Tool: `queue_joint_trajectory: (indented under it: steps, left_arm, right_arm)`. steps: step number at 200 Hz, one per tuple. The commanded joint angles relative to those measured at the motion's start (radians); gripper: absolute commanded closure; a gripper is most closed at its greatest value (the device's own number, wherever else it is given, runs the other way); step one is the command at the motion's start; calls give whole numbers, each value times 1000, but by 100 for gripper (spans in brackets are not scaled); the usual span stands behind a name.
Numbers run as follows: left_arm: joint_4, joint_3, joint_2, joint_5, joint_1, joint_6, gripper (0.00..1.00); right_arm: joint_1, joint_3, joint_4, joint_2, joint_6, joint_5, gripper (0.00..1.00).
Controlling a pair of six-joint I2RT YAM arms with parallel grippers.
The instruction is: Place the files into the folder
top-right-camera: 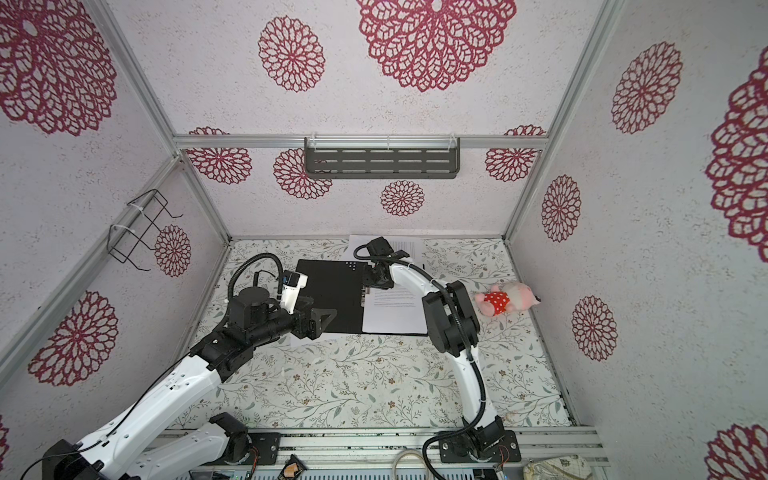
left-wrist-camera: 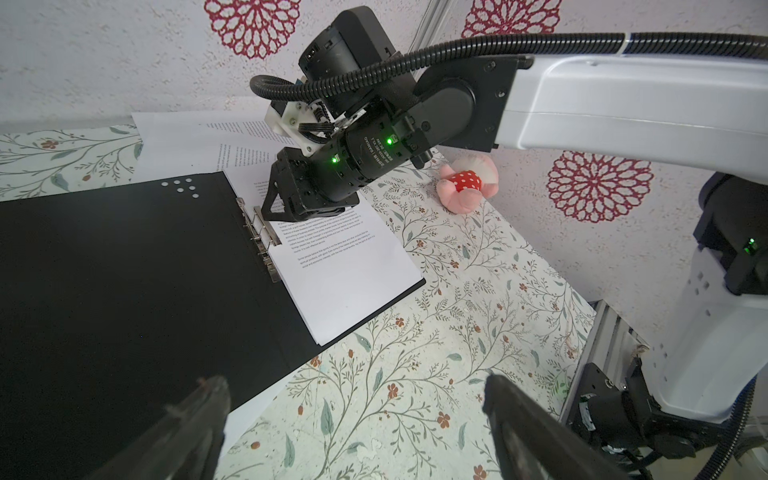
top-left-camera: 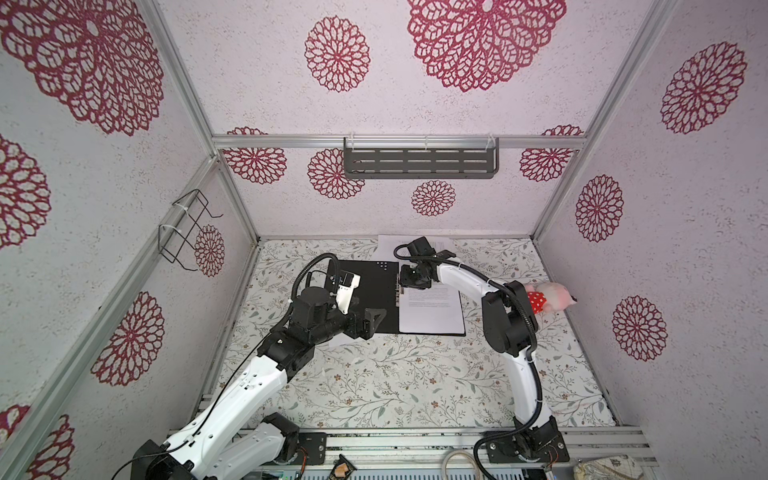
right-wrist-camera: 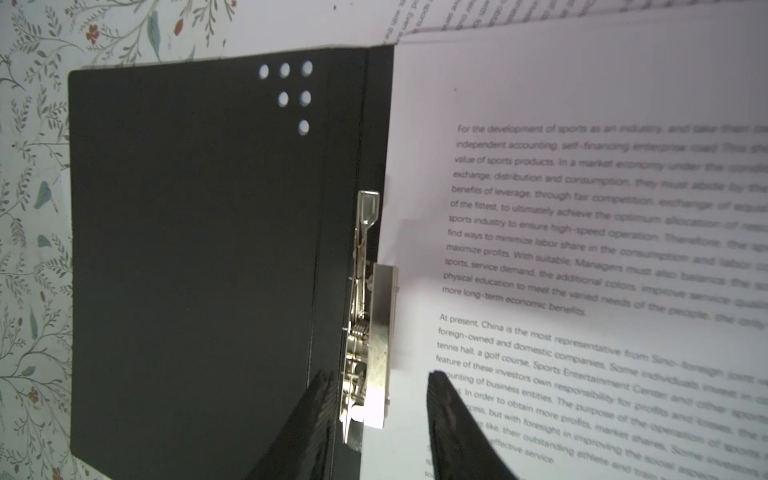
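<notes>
The folder (top-left-camera: 365, 286) (top-right-camera: 328, 291) lies open on the table, black inside up. One of the files (top-left-camera: 432, 311) (right-wrist-camera: 582, 104) rests on its right half. More files (top-left-camera: 388, 245) (left-wrist-camera: 178, 137) lie behind it by the back wall, and one corner (left-wrist-camera: 249, 411) pokes out under its front edge. My right gripper (top-left-camera: 402, 286) (right-wrist-camera: 380, 374) points down at the metal spine clip (right-wrist-camera: 376, 332) (left-wrist-camera: 259, 232). Its jaws straddle the clip's end with a gap showing, partly open and closing. My left gripper (top-left-camera: 374, 318) (left-wrist-camera: 353, 379) hovers wide open and empty over the folder's front edge.
A pink plush toy (top-left-camera: 548, 299) (left-wrist-camera: 469, 187) in a red dotted dress lies at the right wall, behind the right arm. A grey shelf (top-left-camera: 419, 160) hangs on the back wall and a wire rack (top-left-camera: 187, 228) on the left wall.
</notes>
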Motion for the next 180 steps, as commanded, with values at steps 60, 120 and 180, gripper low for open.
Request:
queue_joint_trajectory:
  steps: [60,120,180]
  left_arm:
    - [6,23,-9,17,-3,5,2]
    - [6,23,-4,16,-3,5,1]
    - [5,24,-1,15,-3,4,1]
  right_arm:
    - [6,35,-6,38,23,-35,66]
    - [6,39,-4,49,22,-43,76]
    - [4,39,-4,33,22,-53,87]
